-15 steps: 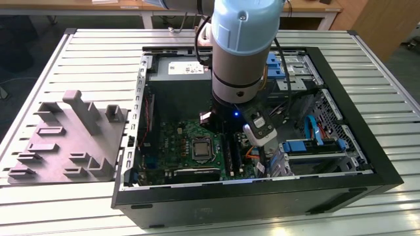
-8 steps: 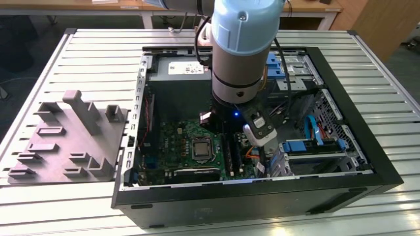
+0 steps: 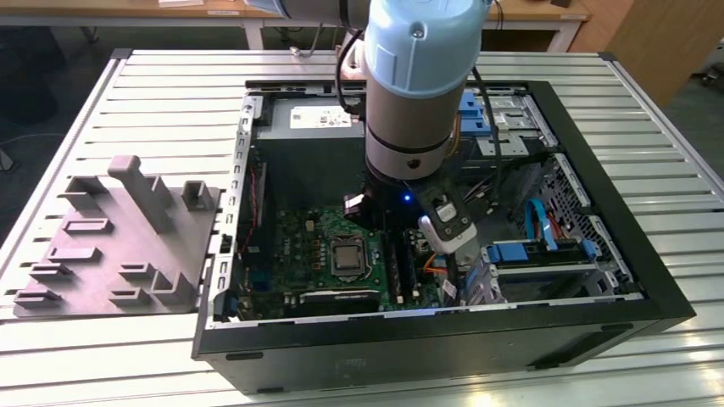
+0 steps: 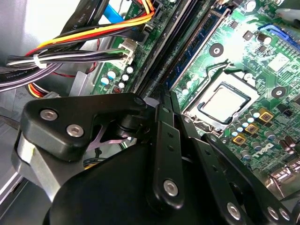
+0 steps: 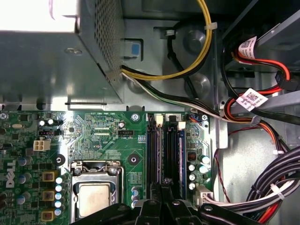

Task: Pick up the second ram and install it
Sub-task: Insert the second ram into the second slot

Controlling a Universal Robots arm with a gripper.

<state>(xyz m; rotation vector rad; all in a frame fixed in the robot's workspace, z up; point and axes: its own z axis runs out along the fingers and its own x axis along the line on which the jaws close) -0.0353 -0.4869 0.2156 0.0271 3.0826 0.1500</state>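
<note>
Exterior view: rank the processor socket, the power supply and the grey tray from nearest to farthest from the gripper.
1. Processor socket, on the motherboard, just to the exterior view's left of the gripper.
2. Power supply, at the case's far end.
3. Grey tray, outside the case, on the exterior view's left.

Markings, item by item:
- Motherboard (image 5: 108, 136): fine white lettering beside parts, too small to read, and a larger white logo at its edge in the first wrist view, which reads "DELL".
- Cable tags (image 5: 251, 98): white, with a square code and small print that cannot be read.
- Power supply sticker (image 3: 325, 117): white, print illegible in the exterior view.
</note>
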